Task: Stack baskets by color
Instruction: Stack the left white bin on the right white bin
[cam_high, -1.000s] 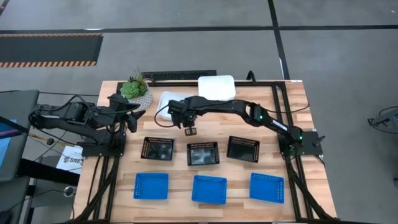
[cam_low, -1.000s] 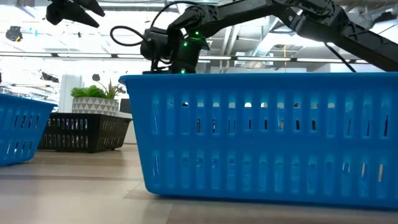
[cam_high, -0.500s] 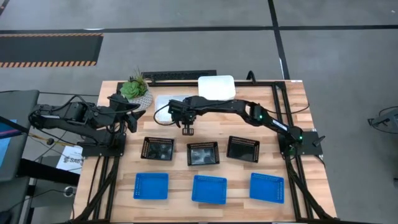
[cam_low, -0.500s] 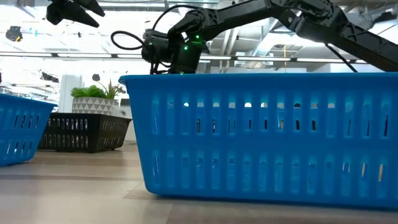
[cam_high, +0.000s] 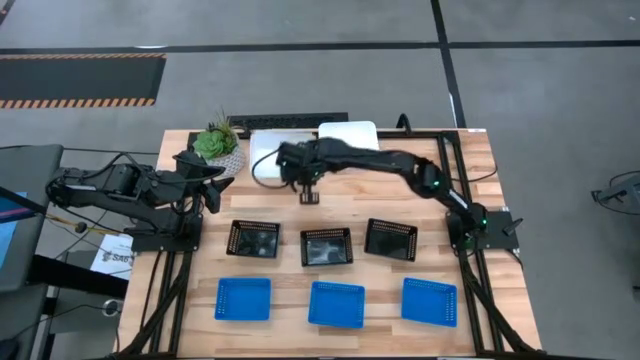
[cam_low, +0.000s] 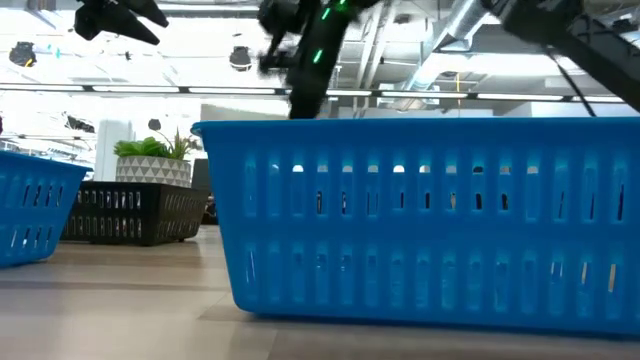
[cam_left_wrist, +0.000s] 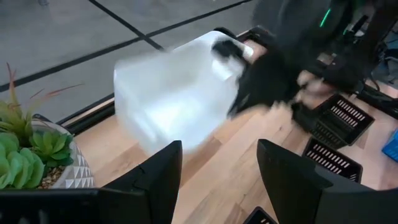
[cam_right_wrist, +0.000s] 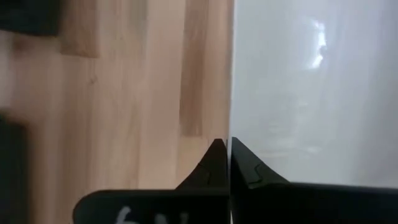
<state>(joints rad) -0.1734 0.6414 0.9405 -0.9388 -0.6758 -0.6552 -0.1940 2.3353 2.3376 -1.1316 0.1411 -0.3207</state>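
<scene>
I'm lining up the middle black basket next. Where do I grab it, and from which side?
Take the middle black basket by one long rim wall, coming straight down from above. It sits upright and open-topped, apart from its neighbours, so one of the jaws can probably drop inside and the other outside the thin mesh wall.

three blue baskets (cam_high: 335, 302), three black baskets (cam_high: 327, 246), two white baskets (cam_high: 348, 136)
</scene>
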